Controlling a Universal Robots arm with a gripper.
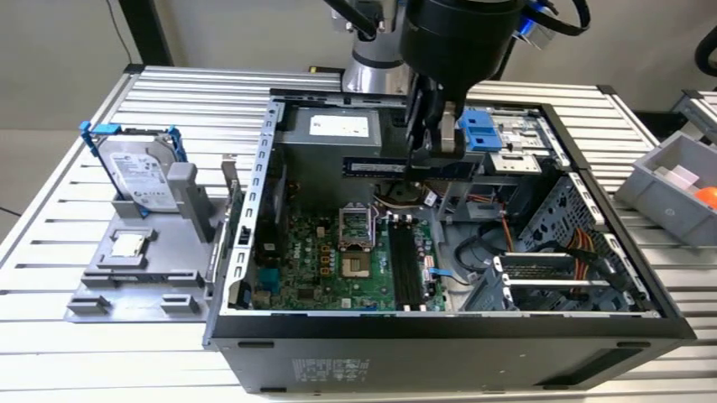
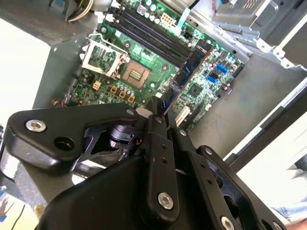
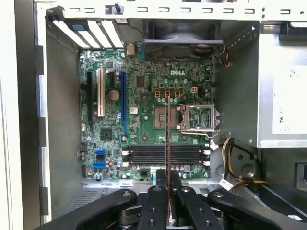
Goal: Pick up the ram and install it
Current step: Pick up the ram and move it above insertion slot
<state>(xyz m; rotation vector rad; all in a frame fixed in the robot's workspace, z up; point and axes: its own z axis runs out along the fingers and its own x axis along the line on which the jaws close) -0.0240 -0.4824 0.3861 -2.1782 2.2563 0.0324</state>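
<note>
My gripper [image 1: 426, 162] is shut on the ram [image 1: 374, 168], a thin dark blue stick with dark chips, and holds it level in the air over the open computer case [image 1: 448, 323]. The stick hangs above the motherboard [image 1: 336, 269], well clear of it. In the second wrist view the ram [image 2: 192, 64] sticks out from the gripper [image 2: 162, 109] toward the board. In the first wrist view the ram [image 3: 167, 139] appears edge-on, rising from the gripper [image 3: 167, 181] and crossing the dark memory slots [image 3: 144, 154]. The memory slots [image 1: 405, 269] lie beside the open processor socket [image 1: 353, 227].
A silver hard drive in a blue frame [image 1: 140, 172] stands on a grey fixture [image 1: 134, 277] at the exterior view's left, with a small square chip [image 1: 129, 245] beside it. A grey bin [image 1: 672, 189] sits at the right. Cables [image 1: 566, 243] and drive cages crowd the case's right side.
</note>
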